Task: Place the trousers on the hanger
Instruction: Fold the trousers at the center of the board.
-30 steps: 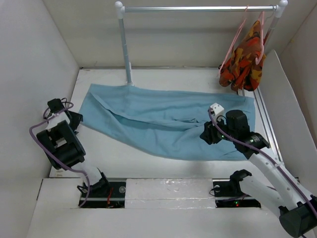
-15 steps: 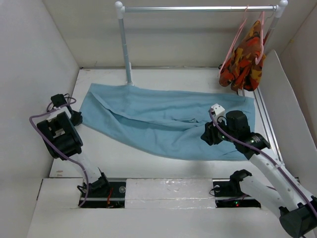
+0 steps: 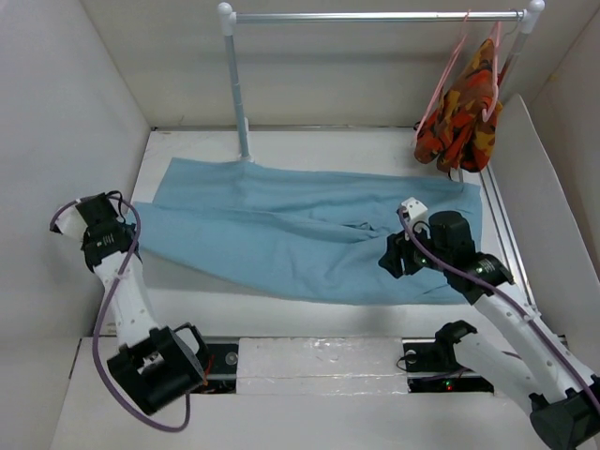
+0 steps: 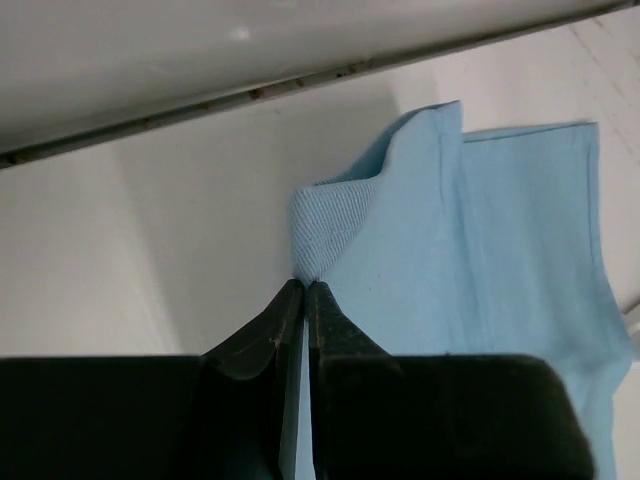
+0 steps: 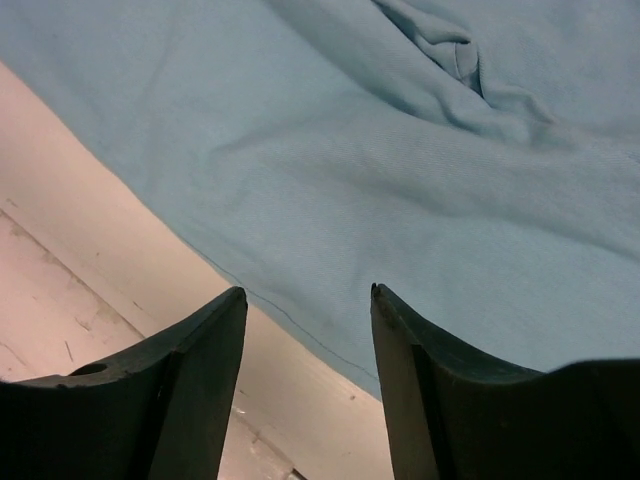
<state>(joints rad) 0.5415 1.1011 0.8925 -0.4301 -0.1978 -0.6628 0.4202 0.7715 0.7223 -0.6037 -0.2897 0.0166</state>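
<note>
The light blue trousers (image 3: pixel 300 234) lie spread flat across the table. My left gripper (image 3: pixel 134 223) is at their left end, jaws shut on a lifted corner of the cloth (image 4: pixel 330 225); the pinch sits at the fingertips of that gripper (image 4: pixel 305 284). My right gripper (image 3: pixel 390 257) hovers open over the near hem of the trousers (image 5: pixel 400 150), with nothing between the fingers of this gripper (image 5: pixel 308 291). A thin pink hanger (image 3: pixel 448 73) hangs from the rail at the back right.
A metal rail (image 3: pixel 375 16) on a post (image 3: pixel 238 94) stands at the back. An orange-red patterned garment (image 3: pixel 464 117) hangs at its right end. White walls close in the table on the left, back and right.
My left gripper has shut on the trousers' left corner and drawn it leftward, stretching the cloth. The left arm swung round. My right gripper's jaws stand a little wider.
</note>
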